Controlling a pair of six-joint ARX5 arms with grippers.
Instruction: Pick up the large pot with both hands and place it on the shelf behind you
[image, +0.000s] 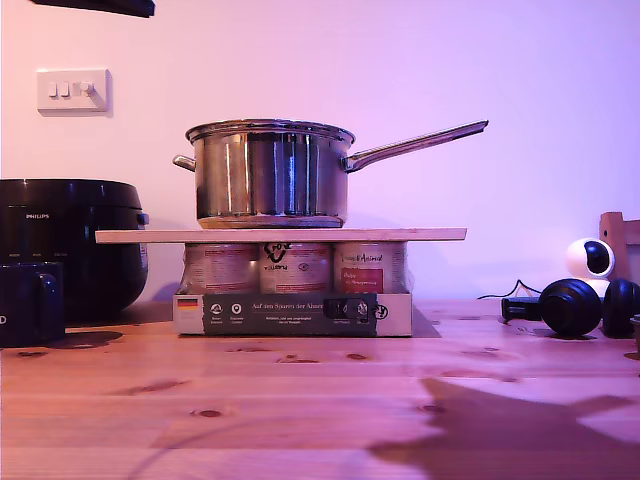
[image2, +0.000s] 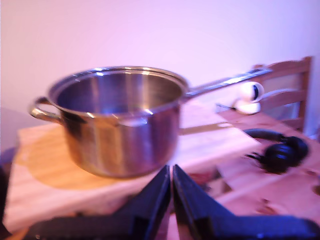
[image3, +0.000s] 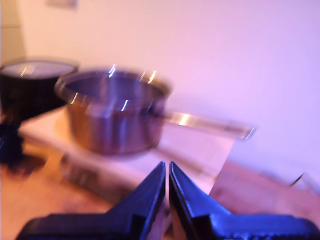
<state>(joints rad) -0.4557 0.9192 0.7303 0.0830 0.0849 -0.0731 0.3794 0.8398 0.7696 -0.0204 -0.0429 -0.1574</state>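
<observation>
Exterior view: the large pot stands upright on its starting stand, a board carried by a pack of tins on the counter; it has not been picked up yet.

First wrist view: my first tool closed, empty, apart from the pot.

Second wrist view: my second tool likewise closed, empty; picture blurred.

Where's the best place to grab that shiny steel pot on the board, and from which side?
Probably with both claws: one on the long straight handle of the shiny stainless steel pot, coming from the exterior view's right where it juts out clear, the other on the small loop handle opposite, from the exterior view's left. The smooth round wall offers no grip.
</observation>
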